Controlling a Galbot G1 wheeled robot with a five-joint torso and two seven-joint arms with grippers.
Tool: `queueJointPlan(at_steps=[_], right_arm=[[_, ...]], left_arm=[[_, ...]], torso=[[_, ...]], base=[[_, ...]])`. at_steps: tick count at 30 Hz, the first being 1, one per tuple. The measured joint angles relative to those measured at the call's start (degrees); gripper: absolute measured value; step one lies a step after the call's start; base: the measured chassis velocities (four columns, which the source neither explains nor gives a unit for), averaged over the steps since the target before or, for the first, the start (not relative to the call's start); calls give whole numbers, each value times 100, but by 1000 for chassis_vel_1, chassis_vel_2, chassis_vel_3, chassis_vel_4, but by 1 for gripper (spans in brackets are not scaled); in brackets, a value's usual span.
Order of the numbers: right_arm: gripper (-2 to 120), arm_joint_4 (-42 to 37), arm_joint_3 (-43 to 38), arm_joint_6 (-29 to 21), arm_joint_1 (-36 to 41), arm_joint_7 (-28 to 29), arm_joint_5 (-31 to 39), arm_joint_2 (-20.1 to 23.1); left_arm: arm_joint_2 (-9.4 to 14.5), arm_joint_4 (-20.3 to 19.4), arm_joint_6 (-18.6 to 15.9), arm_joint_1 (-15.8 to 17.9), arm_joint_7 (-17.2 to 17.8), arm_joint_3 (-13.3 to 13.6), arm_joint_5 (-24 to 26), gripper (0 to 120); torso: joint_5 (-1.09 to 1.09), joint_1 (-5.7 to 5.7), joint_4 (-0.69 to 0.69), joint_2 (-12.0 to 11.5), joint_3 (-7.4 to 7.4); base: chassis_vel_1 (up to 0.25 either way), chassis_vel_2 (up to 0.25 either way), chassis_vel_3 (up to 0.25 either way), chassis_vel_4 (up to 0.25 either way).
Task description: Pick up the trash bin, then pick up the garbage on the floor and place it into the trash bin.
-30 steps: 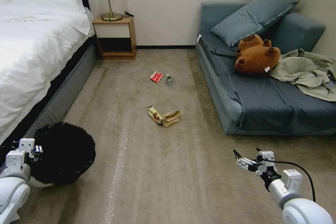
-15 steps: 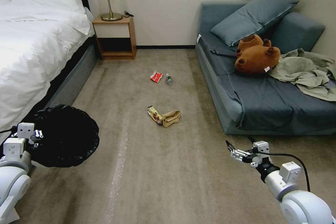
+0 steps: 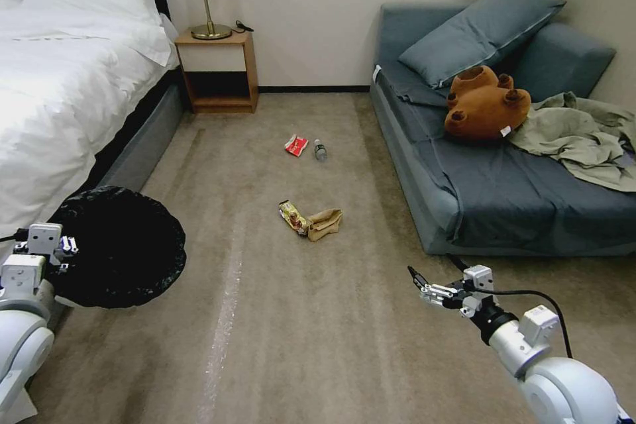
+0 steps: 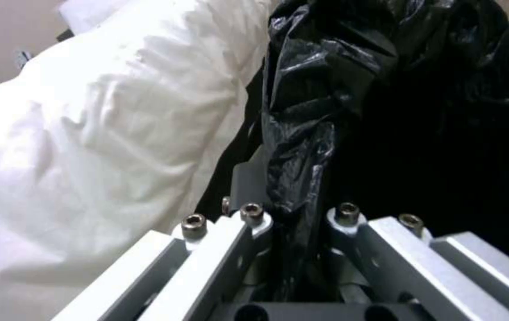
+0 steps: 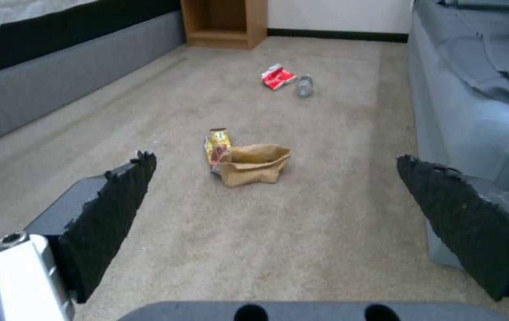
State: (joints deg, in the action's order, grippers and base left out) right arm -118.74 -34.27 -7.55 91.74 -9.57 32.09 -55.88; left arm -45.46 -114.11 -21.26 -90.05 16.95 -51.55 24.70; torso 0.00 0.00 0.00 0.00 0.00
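Observation:
The trash bin [image 3: 122, 248], lined with a crinkly black bag, hangs at the lower left beside the bed with its mouth facing up. My left gripper [image 3: 63, 246] is shut on its rim. In the left wrist view the fingers [image 4: 254, 223] pinch the glossy bag [image 4: 325, 111]. On the carpet lies the garbage: a crumpled brown paper bag [image 3: 324, 223] touching a gold-brown wrapper [image 3: 292, 215], and farther off a red-and-white packet [image 3: 296, 144] beside a small clear bottle [image 3: 320, 150]. My right gripper [image 3: 434, 271] hovers open, short of the paper bag [image 5: 254, 167] and wrapper [image 5: 217, 147].
A white bed [image 3: 59, 93] runs along the left, and a wooden nightstand [image 3: 217, 69] with a lamp stands at the back wall. On the right, a blue-grey sofa [image 3: 503, 199] holds a brown plush bear [image 3: 485, 106] and a green cloth [image 3: 583, 139]. Open carpet surrounds the litter.
My left arm has raised the trash bin off the floor. The open right gripper has moved forward and left toward the paper bag.

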Motion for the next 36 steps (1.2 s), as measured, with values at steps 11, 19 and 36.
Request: queueJointPlan(at_steps=[11, 19, 36], right_arm=[[100, 154, 59, -14, -25, 30, -61, -117], [100, 319, 180, 7, -107, 43, -119, -197], [100, 513, 300, 8, -283, 57, -126, -129]], left_arm=[[-104, -59, 174, -24, -10, 2, -51, 5], [-139, -79, 225, -12, -11, 48, -83, 5], [-120, 23, 323, 11, -45, 81, -120, 5]], torso=[[0, 0, 0, -1, 0], [0, 0, 0, 0, 0], [0, 0, 0, 0, 0]], base=[[0, 0, 0, 0], [0, 0, 0, 0], [-19, 18, 18, -16]])
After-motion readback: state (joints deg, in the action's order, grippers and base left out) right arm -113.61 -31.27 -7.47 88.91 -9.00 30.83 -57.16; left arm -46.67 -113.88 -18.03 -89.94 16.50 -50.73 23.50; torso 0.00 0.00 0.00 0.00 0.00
